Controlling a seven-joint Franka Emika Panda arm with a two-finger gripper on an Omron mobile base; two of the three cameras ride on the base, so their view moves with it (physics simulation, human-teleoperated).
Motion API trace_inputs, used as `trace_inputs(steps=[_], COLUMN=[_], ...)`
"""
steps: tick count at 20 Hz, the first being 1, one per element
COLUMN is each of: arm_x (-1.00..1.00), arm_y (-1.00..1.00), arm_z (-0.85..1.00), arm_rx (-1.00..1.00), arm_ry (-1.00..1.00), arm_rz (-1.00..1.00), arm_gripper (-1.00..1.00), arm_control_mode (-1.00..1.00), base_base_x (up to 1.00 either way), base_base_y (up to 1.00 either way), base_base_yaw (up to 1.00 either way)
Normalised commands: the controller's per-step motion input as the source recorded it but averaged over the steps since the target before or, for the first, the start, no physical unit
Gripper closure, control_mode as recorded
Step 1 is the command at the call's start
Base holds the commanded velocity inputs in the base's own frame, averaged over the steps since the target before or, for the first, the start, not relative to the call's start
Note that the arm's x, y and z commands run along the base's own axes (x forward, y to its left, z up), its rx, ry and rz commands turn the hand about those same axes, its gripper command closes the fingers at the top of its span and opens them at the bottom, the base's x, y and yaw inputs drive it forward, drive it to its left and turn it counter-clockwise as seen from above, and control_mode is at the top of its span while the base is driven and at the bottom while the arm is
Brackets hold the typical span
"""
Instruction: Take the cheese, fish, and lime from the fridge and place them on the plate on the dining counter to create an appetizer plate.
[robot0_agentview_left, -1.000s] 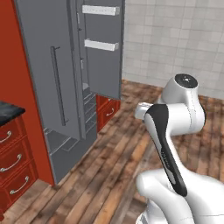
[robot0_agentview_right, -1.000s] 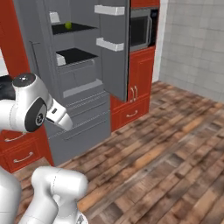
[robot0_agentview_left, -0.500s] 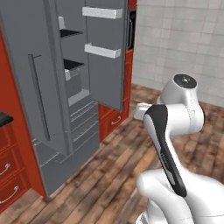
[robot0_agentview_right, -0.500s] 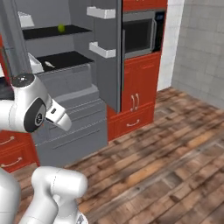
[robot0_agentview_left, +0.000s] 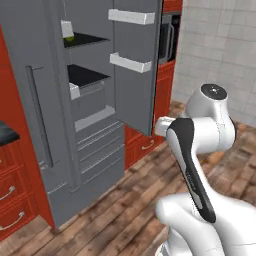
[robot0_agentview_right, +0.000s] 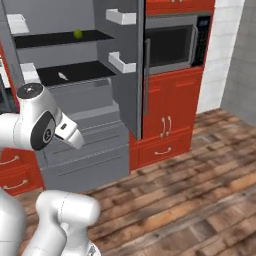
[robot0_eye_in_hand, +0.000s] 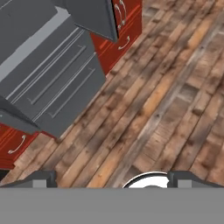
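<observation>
Ahead, the tall grey steel fridge (robot0_agentview_right: 75, 100) stands open, the small round yellow-green lime (robot0_agentview_right: 78, 34) on its upper black shelf (robot0_agentview_right: 60, 38). Over wooden floor (robot0_eye_in_hand: 166, 100), the two-finger gripper (robot0_eye_in_hand: 111, 179) spreads wide, holding nothing.

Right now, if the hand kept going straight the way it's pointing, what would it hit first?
Probably the wooden floor. The open hand points down at bare planks in front of the fridge, whose grey drawers sit off to one side of its line. Depth is unclear, but nothing seems to lie between.
</observation>
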Motion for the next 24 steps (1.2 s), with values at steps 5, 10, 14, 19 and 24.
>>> trace_inputs(steps=[5,10,14,19,24], arm_x=[0.0,0.0,0.0,0.0,0.0], arm_y=[0.0,0.0,0.0,0.0,0.0], arm_z=[0.0,0.0,0.0,0.0,0.0], arm_rx=[0.0,0.0,0.0,0.0,0.0], arm_ry=[0.0,0.0,0.0,0.0,0.0], arm_rz=[0.0,0.0,0.0,0.0,0.0], arm_gripper=[-1.0,-1.0,-1.0,-1.0,-1.0], arm_control_mode=[1.0,1.0,1.0,1.0,1.0], base_base_x=[0.56,0.38,0.32,0.3,0.52], base_base_y=[-0.02,-0.52,-0.74,-0.81,-0.5], base_base_yaw=[0.42,0.47,0.46,0.44,0.38])
